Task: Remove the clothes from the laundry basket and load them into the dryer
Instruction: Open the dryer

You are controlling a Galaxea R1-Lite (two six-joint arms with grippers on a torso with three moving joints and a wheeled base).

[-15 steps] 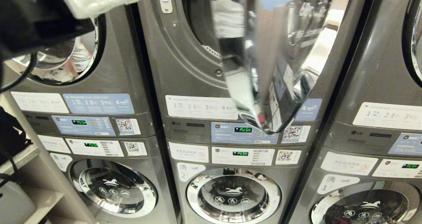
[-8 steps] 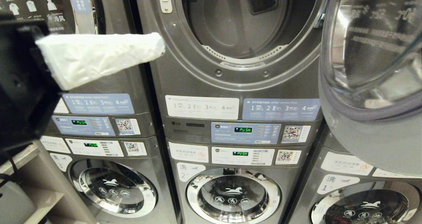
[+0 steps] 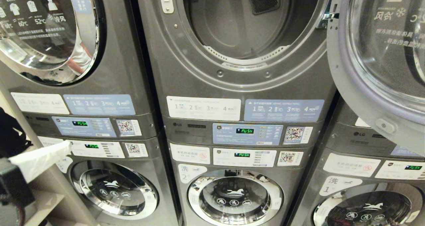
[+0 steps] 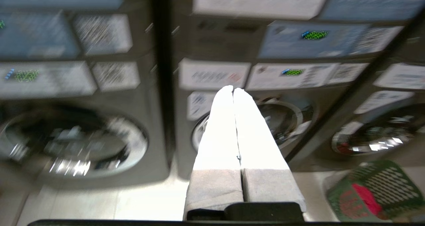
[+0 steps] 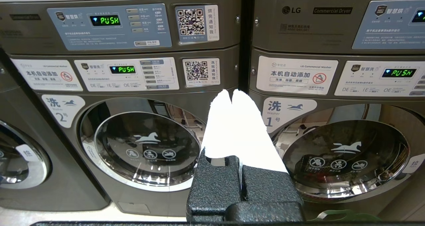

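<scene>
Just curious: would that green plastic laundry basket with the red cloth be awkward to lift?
Probably light: the green plastic laundry basket has slotted, mesh-like walls. It may flex when gripped. The red cloth inside looks limp and would likely droop.

Dryer (image 3: 239, 36) above washer (image 3: 234, 197), door (image 3: 382, 59) rightward.

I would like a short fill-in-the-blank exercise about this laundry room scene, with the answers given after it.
1. The door of the middle dryer stands ____.
2. The left gripper has its white fingers pressed ____, holding nothing.
3. The laundry basket on the floor is ____ in colour, with a red garment inside.
4. The green display under the middle dryer reads ____.

Answers: open; together; green; PUSH
</scene>
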